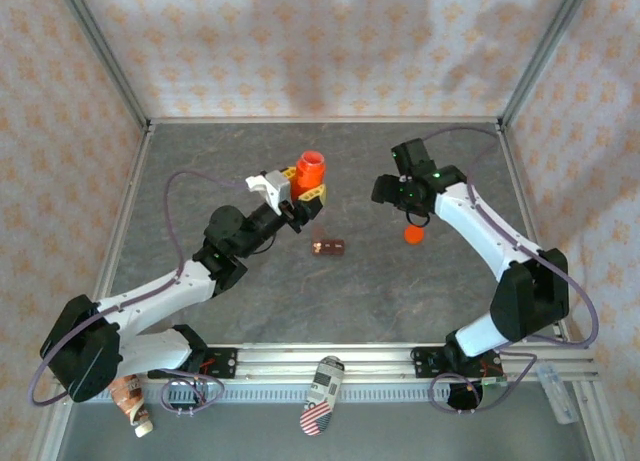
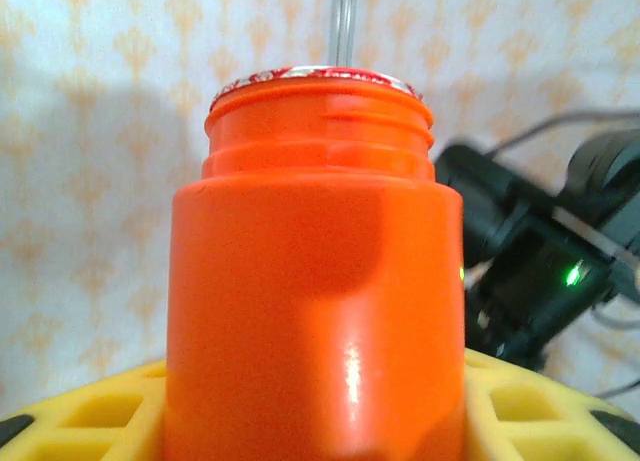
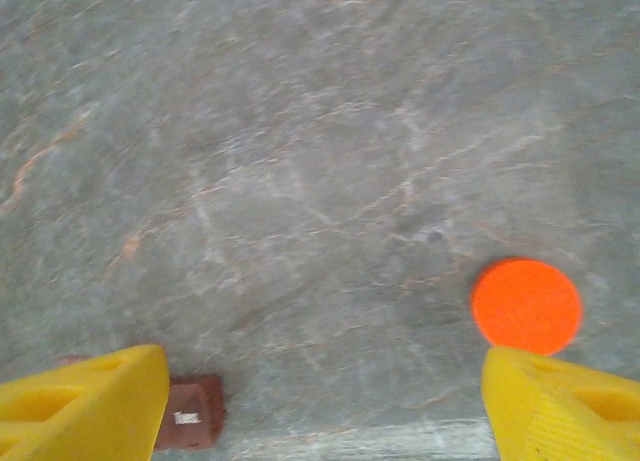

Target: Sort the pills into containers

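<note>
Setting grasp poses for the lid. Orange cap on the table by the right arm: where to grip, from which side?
Grip the orange cap across its rim, coming straight down. It lies flat on the table, a low round disc, so a sideways approach likely gets little wall. The open right gripper hangs above, off to one side.

desk [image 3: 300, 131]: grey, marbled
cap [image 3: 526, 305]: flat orange disc, 4 o'clock, just above a yellow fingertip
container box [image 3: 192, 423]: reddish-brown, 7 o'clock, partly behind other fingertip
right pincer [image 3: 320, 406]: fingers wide apart, nothing between
</note>
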{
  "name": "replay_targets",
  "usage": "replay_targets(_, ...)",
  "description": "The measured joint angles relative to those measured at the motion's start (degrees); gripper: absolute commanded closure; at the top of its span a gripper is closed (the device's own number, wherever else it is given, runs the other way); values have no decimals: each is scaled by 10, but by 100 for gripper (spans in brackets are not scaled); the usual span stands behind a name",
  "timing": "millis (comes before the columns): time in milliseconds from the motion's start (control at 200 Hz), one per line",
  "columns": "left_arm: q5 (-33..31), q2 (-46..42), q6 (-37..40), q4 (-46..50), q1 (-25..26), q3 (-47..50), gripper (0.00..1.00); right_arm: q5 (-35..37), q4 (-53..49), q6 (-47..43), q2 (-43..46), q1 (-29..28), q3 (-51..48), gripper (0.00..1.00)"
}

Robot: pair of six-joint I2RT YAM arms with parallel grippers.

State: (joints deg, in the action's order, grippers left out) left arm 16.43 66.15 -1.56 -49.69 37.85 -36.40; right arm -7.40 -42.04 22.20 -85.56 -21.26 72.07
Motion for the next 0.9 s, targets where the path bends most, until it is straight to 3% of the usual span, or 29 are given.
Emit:
replay_targets(270,12,28,-3,-123,8,-1,100,-1,-28,-15,-32,78,-21,14)
replay_targets(901,12,21,7,-132,8,20,100,0,-24,-36,-164,86,-37,21)
